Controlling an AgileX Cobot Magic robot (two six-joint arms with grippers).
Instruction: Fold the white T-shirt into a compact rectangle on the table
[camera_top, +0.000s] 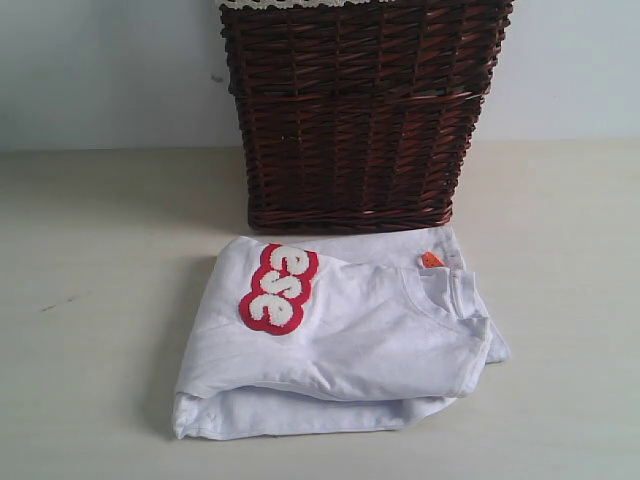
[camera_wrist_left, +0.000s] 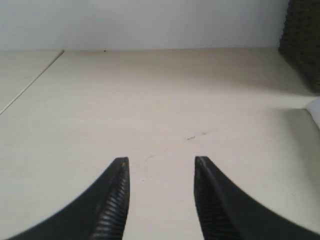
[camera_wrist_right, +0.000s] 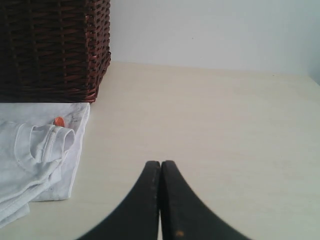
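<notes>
**Two sets of jaws off the shirt, tee folded by the basket**

White T-shirt (camera_top: 360, 345) is on the table (camera_top: 90, 320), folded into a stacked, roughly rectangular bundle right in front of the wicker basket (camera_top: 360, 110). Its far edge is just beside the basket's base; can't tell if they touch. The bundle is a bit wider than the base.

The fold isn't crisp: the bottom layer pokes out along the near edge and at the right corner. Fuzzy white letters outlined in red (camera_top: 280, 288) sit on top at the left rear, running diagonally, with "ese" readable. The ribbed neck (camera_top: 455, 292) faces up on the right side, and the small orange tag (camera_top: 431, 260) is just behind it, towards the basket.

Left jaws: parted a moderate way, nothing between them, only bare table with a few dark specks underneath. The left wrist view catches a sliver of the shirt and a corner of the basket at the frame edge, both well apart from the jaws.

Right jaws: fully closed, tips pressed together, nothing held. They're over bare table on the shirt's neck side, apart from the fabric. The right wrist view shows the neck, the tag and a corner of the basket off to one side.
</notes>
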